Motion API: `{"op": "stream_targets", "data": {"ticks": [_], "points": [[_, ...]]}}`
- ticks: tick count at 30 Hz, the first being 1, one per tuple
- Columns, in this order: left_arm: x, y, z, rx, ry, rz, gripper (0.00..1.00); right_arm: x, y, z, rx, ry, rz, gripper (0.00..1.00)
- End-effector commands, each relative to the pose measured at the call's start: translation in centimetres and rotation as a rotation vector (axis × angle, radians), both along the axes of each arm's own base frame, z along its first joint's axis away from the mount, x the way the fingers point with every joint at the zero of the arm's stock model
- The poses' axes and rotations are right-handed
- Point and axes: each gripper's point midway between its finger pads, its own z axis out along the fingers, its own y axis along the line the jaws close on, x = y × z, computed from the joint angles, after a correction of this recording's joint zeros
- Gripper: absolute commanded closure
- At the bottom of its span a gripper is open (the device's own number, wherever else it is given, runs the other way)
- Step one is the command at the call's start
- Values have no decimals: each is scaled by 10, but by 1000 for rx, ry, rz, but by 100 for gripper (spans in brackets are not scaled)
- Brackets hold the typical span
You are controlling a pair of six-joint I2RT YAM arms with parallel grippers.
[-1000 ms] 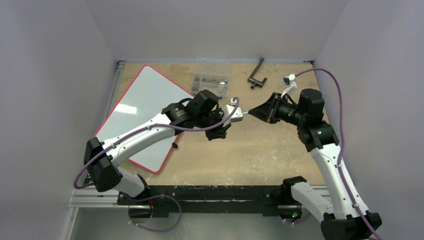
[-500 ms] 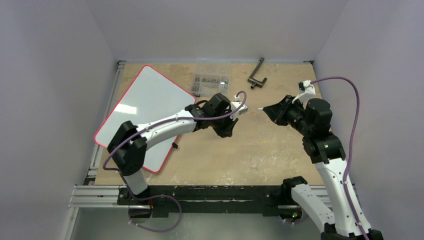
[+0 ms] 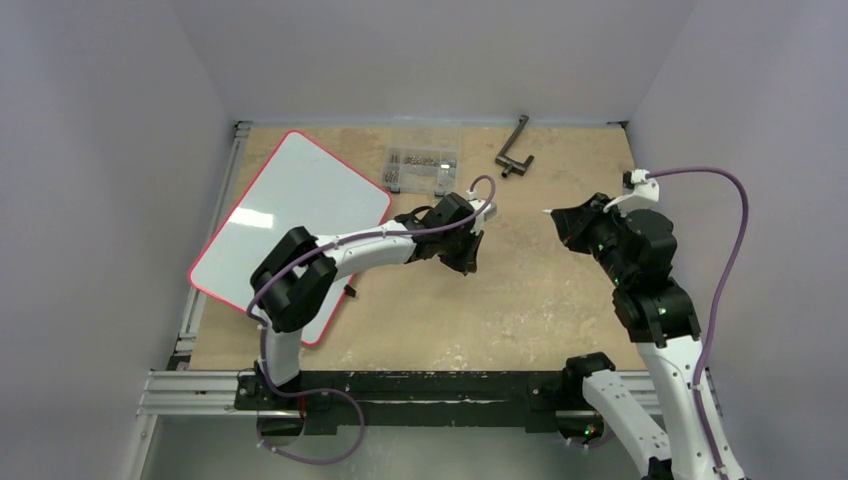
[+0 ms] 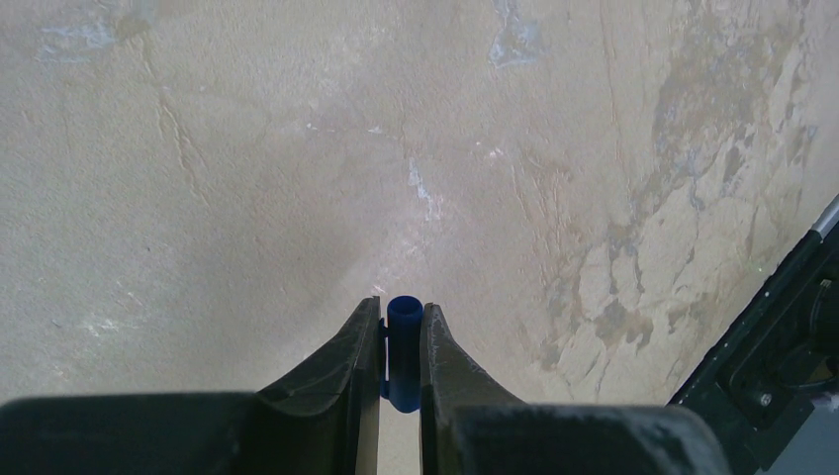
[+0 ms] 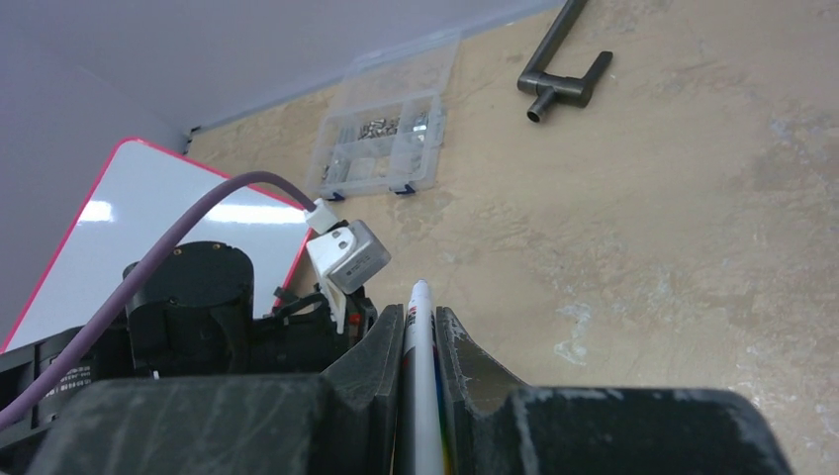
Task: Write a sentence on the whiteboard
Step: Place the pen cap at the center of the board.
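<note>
The whiteboard point(image 3: 290, 215) lies tilted at the table's left, white with a red rim, and also shows in the right wrist view point(image 5: 148, 218). Its visible face is plain white and no sentence shows on it. My left gripper point(image 3: 466, 258) is over the table's middle, shut on a small blue marker cap point(image 4: 404, 341), fingers point(image 4: 356, 346) pressed on both of its sides. My right gripper point(image 3: 565, 220) hangs to the right, apart from the left one, shut on a white marker point(image 5: 419, 336) whose bare tip point(image 3: 546, 212) points left.
A clear compartment box point(image 3: 424, 166) of small parts sits at the back middle, with a dark metal handle point(image 3: 514, 150) to its right. A small black piece point(image 3: 350, 291) lies by the board's near edge. The left arm's elbow crosses over the board's lower corner.
The two grippers, joined at the marker a second ago, have pulled apart. The right one drew back to the right with the marker; the left kept the cap and shifted slightly right.
</note>
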Motion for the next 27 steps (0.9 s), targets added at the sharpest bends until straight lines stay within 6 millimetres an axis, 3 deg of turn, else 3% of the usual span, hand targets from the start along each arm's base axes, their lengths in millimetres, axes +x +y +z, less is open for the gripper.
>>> {"op": "stream_targets", "data": {"ticks": [1, 7, 14, 16, 20, 25, 27], "points": [[22, -17, 28, -90, -59, 68, 88, 1, -10, -1, -21, -7, -50, 100], [21, -14, 31, -92, -69, 61, 62, 1, -8, -4, -22, 1, -38, 100], [20, -2, 55, -114, -107, 68, 44, -3, -10, 0, -20, -17, -43, 100], [22, 9, 71, -107, -136, 90, 15, -4, -10, 0, -19, -21, -44, 100], [33, 49, 109, -94, -172, 152, 3, -5, -8, 1, -10, -29, -34, 100], [47, 125, 159, -64, -244, 278, 0, -4, -4, -1, 9, -38, -22, 100], [58, 166, 180, -19, -306, 384, 0, -3, -5, -1, 10, -42, -24, 100]]}}
